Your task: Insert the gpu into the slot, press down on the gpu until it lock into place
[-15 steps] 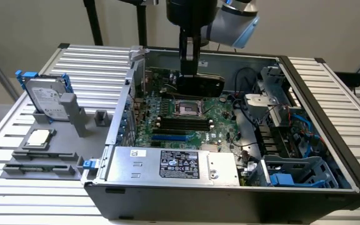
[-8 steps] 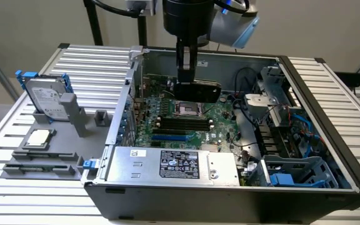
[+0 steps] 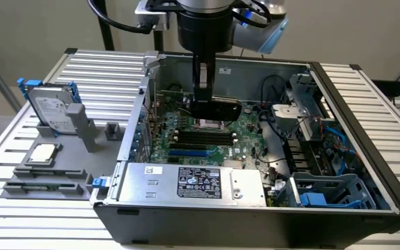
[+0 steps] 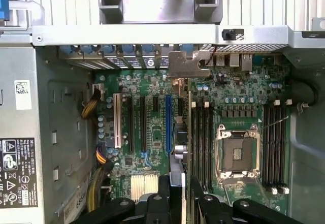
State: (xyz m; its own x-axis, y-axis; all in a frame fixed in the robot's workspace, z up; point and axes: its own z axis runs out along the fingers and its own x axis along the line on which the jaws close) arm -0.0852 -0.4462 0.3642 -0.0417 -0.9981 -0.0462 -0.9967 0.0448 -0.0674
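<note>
gpu [image 3: 217,110] on edge, clamped in hand [image 4: 180,188]; long axis along blue slot [image 4: 168,125], bracket toward case [image 3: 255,229] rear. open case holds motherboard [image 3: 207,143], silver power supply [image 3: 151,182].

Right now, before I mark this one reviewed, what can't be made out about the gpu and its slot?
Exterior view: the gpu hides part of the board behind it; whether it touches the motherboard cannot be told.
Wrist view: the gpu shows edge-on, so its faces are unseen; the tool covers the end it grips.
Exterior view: the print on the power supply label is too small to read.
</note>
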